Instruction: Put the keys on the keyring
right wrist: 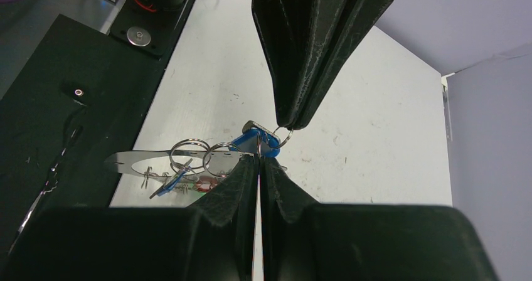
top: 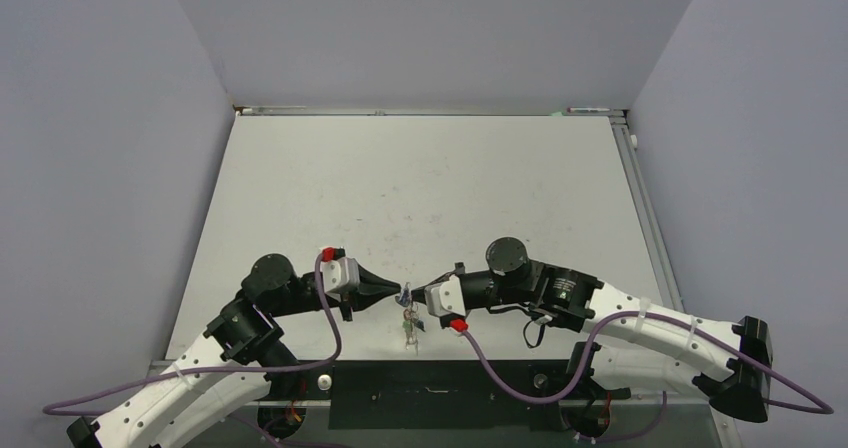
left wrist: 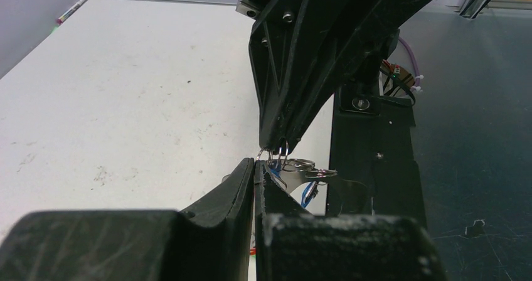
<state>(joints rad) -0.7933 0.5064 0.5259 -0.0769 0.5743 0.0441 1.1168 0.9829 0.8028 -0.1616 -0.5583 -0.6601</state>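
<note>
- Keyring (right wrist: 286, 135) shows only as short arcs of thin silvery wire, pinched between the tips of the two hands; the rest of the loop is hidden behind the fingers.
- It sits in the air above the near edge of the desk (top: 420, 188), midway between the two arms.
- The left hand (top: 397, 294) is closed tight, with no gap between its fingers. In the right wrist view a curl of the wire comes out of its tip.
- The right hand (top: 420, 294) is also closed tight. A thin strand of wire runs straight into the seam between its fingers.
- The two hands point at each other, their tips almost touching.
- The keys (top: 410, 326) hang in a small bunch just under the meeting tips, clear of both hands' fingers.
- In the right wrist view one flat silvery key blade stretches away from the bunch, joined through small rings (right wrist: 188, 150).
- A blue tag (right wrist: 254, 140) lies right against the tip of the right hand; a red tag (right wrist: 204, 182) sits lower in the bunch.
- Whether every key is already threaded on the wire cannot be told, as the bunch is too tangled and small.
</note>
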